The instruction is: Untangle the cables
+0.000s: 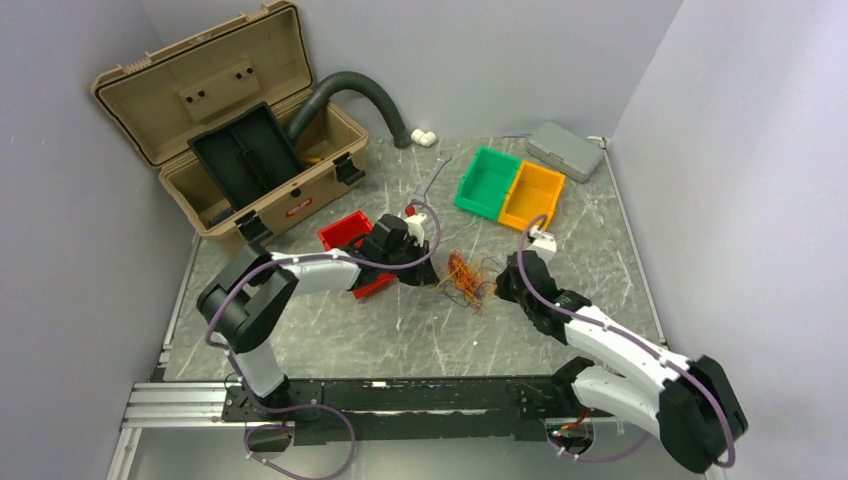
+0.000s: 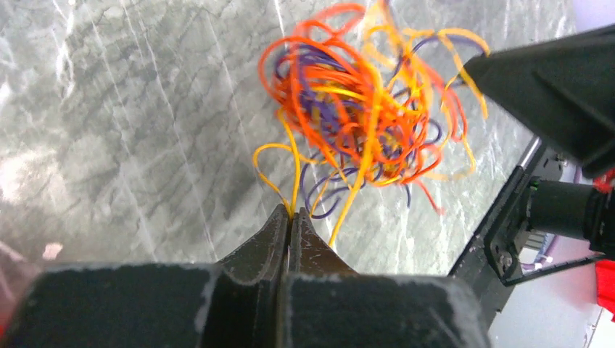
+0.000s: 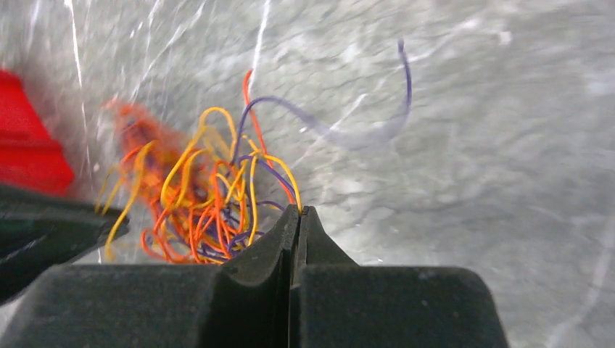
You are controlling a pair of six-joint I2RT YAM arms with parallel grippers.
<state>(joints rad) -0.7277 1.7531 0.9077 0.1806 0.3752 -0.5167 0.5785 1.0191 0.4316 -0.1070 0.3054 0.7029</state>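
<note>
The cables (image 1: 464,278) form a small tangle of orange, yellow and purple wires on the marble table between my two grippers. My left gripper (image 1: 432,277) sits at the tangle's left side; in the left wrist view it (image 2: 291,213) is shut on yellow strands that run up into the cables (image 2: 362,109). My right gripper (image 1: 500,284) is at the tangle's right side; in the right wrist view it (image 3: 299,209) is shut on a yellow wire at the edge of the cables (image 3: 203,203). A purple strand (image 3: 348,134) arcs away over the table.
A red bin (image 1: 352,240) lies partly under my left arm. Green (image 1: 488,180) and orange (image 1: 532,193) bins stand at the back, with a grey case (image 1: 565,150) behind them. An open tan toolbox (image 1: 235,130) and a dark hose (image 1: 365,95) fill the back left.
</note>
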